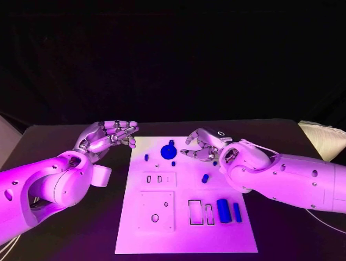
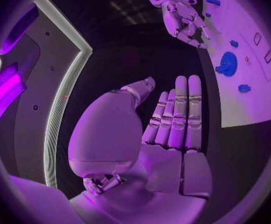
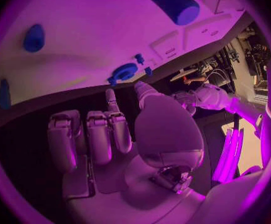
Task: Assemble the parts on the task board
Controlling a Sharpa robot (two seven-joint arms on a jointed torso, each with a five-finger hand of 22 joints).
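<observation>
Two empty hands, left hand (image 1: 110,135), right hand (image 1: 206,144)

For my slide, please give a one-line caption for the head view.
Both hands, left hand and right hand, hover empty at the far end of the white task board, flanking a round blue part.
</observation>
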